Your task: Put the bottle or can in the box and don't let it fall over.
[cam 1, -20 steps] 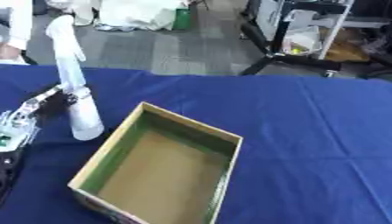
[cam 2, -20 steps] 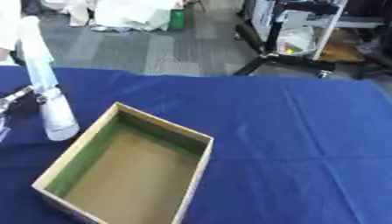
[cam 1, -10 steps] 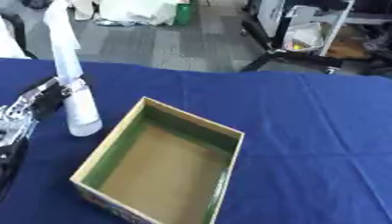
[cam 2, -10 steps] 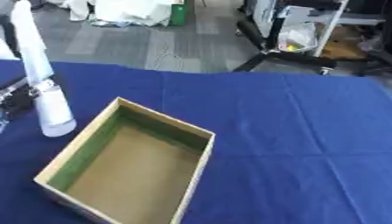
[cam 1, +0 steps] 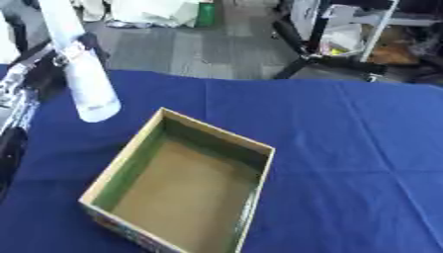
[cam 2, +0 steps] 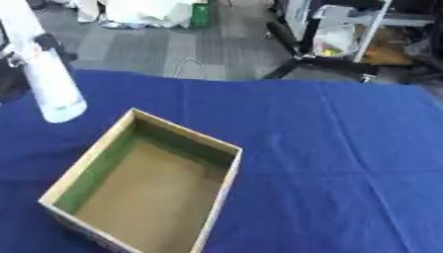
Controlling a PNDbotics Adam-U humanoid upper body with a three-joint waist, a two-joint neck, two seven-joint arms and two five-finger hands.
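A tall white bottle (cam 1: 85, 81) with a long neck hangs tilted at the far left, its base off the blue cloth and its top leaning away past the picture's upper edge. My left hand (cam 1: 30, 74) is curled round its upper body from the left, dark fingers wrapping it near the shoulder. An open cardboard box (cam 1: 218, 137) with a green inner wall and a brown floor lies in the middle of the table, just right of and below the bottle's base. The box holds nothing. My right hand shows in no view.
The blue cloth table (cam 1: 346, 148) stretches wide to the right of the box. Beyond its far edge lie a grey floor, a black chair base (cam 2: 303, 57), white bags and a green bin (cam 1: 206, 12).
The bottle has gone up off the cloth in my left hand and now hangs higher beside the box's far left corner. The box stays put.
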